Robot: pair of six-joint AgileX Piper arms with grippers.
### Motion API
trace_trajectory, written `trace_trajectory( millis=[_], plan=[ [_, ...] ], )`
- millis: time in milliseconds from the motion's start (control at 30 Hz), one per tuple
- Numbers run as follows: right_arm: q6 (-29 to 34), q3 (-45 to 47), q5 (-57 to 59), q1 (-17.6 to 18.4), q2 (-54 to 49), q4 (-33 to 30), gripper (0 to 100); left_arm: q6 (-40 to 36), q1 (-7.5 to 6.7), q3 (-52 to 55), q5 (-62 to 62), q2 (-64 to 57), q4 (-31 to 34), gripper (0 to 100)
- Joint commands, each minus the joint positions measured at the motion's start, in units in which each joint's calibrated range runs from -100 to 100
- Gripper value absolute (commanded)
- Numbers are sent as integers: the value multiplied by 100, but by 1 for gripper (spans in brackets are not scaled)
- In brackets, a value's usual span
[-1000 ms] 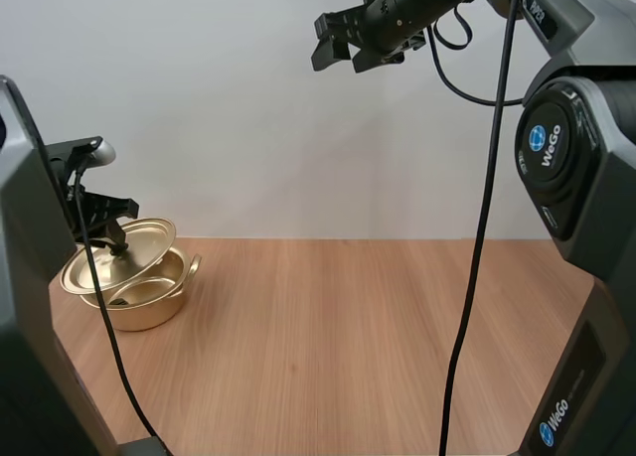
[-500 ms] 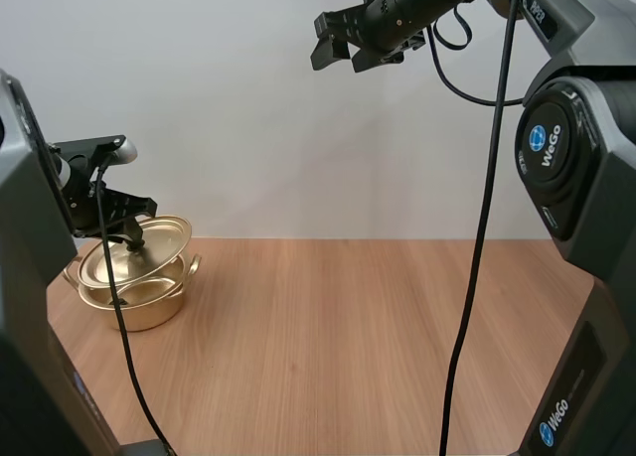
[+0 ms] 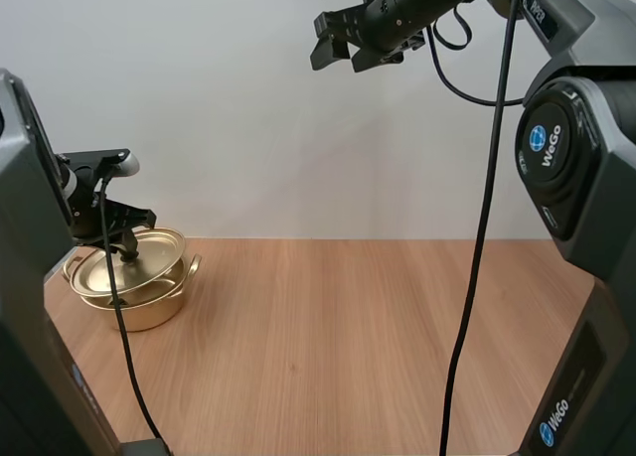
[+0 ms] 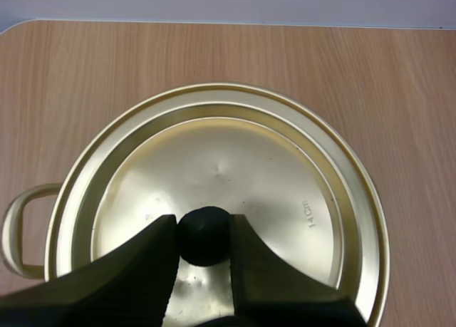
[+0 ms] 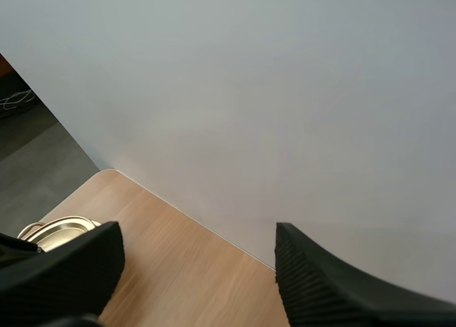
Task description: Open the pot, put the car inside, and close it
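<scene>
Clamping the small round black knob [image 4: 204,238] between its two black fingers, your left claw [image 4: 203,231] is holding the shallow golden metal lid [image 4: 235,163] by its centre. That lid is sitting tilted over the round golden metal pot [image 3: 149,312], whose looped side handle [image 4: 18,231] is peeking out beside the rim. Whether the lid is touching the pot's rim or hanging just clear of it cannot be told. Pot and lid are standing at the left edge of the light wooden table [image 3: 348,347], close to your left arm. By my reading you are working on the last step, closing the pot, and it is not yet done. The next move is calling for lowering the lid until it sits on the pot's rim before letting go. Farther off, high above the table, your right claw [image 3: 343,41] is hanging with its ribbed fingers spread and nothing between them, and the car step is done.
</scene>
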Motion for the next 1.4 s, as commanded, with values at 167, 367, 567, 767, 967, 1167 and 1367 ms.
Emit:
trace_trajectory(
  millis=[167, 367, 567, 767, 967, 1167, 1367],
  plan=[
    [-4, 2, 0, 1, -3, -3, 100, 1, -1, 83, -45, 151, 6, 6],
    [-4, 2, 0, 1, -3, -3, 100, 119, -1, 470, -731, 178, 18, 6],
    [-4, 2, 0, 1, -3, -3, 100, 132, -1, 531, -832, 178, 18, 6],
    [-4, 2, 0, 1, -3, -3, 100, -105, -1, 531, -1025, 178, 18, 14],
    [-4, 2, 0, 1, -3, -3, 100, 284, -12, 531, -977, 178, -66, 75],
    [-4, 2, 0, 1, -3, 10, 100, 522, -12, 531, -1015, 167, -205, 100],
    [-4, 2, 0, 1, -3, 9, 100, 522, -12, 531, -1322, 167, -633, 100]
  ],
)
